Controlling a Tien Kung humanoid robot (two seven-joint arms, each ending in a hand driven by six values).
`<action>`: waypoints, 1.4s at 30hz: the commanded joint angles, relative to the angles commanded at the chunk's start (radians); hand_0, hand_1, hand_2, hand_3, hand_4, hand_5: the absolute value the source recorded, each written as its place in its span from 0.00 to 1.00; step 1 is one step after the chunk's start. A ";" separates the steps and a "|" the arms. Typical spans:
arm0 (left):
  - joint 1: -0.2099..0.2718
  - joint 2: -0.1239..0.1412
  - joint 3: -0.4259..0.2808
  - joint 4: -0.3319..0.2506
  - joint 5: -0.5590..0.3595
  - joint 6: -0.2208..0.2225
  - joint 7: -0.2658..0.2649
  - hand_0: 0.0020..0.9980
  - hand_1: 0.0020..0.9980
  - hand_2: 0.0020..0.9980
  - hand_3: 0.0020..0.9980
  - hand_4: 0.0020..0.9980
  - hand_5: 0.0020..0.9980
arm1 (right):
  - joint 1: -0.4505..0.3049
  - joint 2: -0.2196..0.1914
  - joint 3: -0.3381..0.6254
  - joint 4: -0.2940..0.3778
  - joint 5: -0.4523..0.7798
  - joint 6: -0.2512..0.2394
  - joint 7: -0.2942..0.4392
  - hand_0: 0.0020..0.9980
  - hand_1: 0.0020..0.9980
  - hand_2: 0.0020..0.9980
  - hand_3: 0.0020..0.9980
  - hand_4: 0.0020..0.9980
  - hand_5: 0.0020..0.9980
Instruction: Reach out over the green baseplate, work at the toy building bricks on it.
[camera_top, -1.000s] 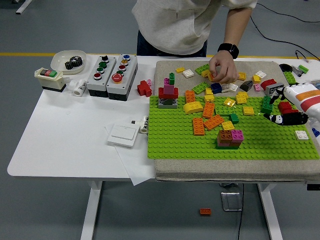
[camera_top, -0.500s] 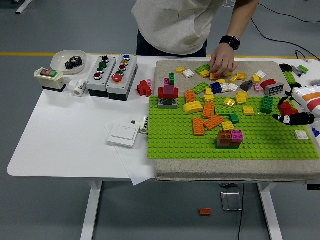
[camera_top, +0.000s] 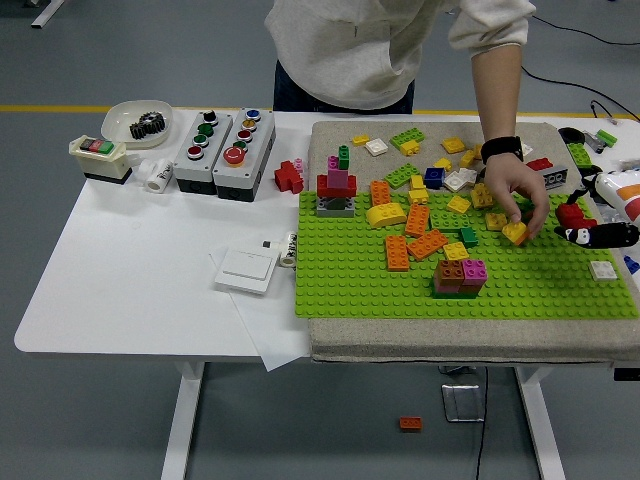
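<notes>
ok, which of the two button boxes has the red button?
The right-hand button box, next to the red brick; its big front button is red. The left box shows mostly green buttons.

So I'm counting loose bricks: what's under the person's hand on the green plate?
The person's hand holds a yellow brick at its fingertips, just above the green plate. Another yellow brick shows beside it. Anything directly beneath the palm is covered.

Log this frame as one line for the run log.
right hand: over baseplate's right edge, fingers curled, holding nothing | left hand: out of view | person's hand: gripping yellow brick above green baseplate
</notes>
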 joint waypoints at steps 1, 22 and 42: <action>0.000 0.000 0.000 0.000 0.001 0.000 0.000 0.78 0.78 0.77 0.59 0.66 0.67 | -0.001 0.000 0.001 0.000 -0.001 0.001 0.000 0.68 0.64 0.68 0.59 0.85 0.59; 0.001 0.000 -0.002 -0.003 0.007 -0.002 0.001 0.78 0.77 0.77 0.59 0.66 0.67 | 0.033 -0.006 -0.083 -0.038 -0.040 0.028 0.042 0.69 0.65 0.70 0.63 0.86 0.57; -0.009 0.004 0.006 -0.004 -0.004 -0.002 0.000 0.79 0.77 0.77 0.59 0.66 0.67 | 0.162 0.061 -0.243 -0.181 -0.004 0.075 0.039 0.68 0.65 0.70 0.63 0.86 0.56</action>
